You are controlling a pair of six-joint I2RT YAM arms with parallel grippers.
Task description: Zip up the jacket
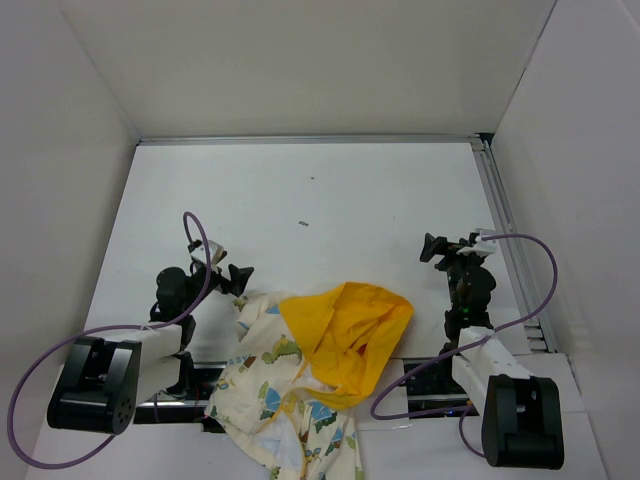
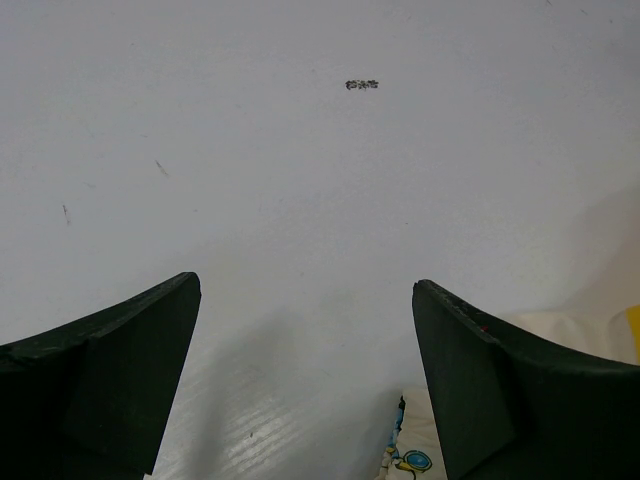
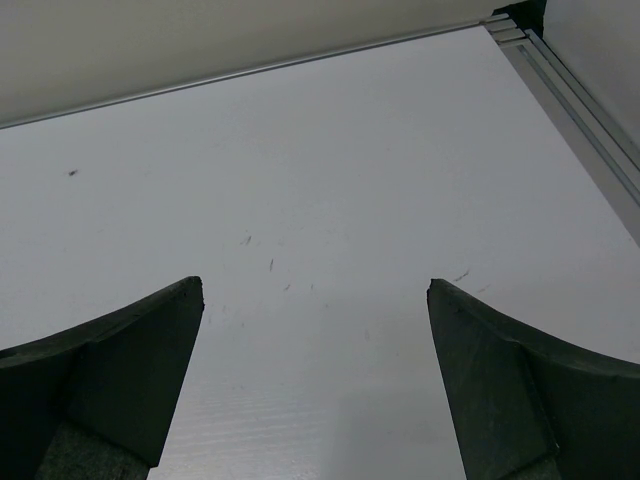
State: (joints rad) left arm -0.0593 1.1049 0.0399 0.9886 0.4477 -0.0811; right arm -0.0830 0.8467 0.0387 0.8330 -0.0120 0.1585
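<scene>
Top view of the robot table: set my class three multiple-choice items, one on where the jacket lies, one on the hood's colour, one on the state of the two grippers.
1. Where does the jacket lie on the table?
A. by the far wall
B. at the near edge, between the arm bases
C. in the far right corner
2. What colour is its hood?
A. red
B. blue
C. yellow
3. How do the left gripper and right gripper stand?
A. both open, empty
B. both shut on cloth
C. one open, one shut
Answers: B, it lies bunched between the bases; C, the hood is bright yellow; A, both wrist views show wide jaws holding nothing.
</scene>
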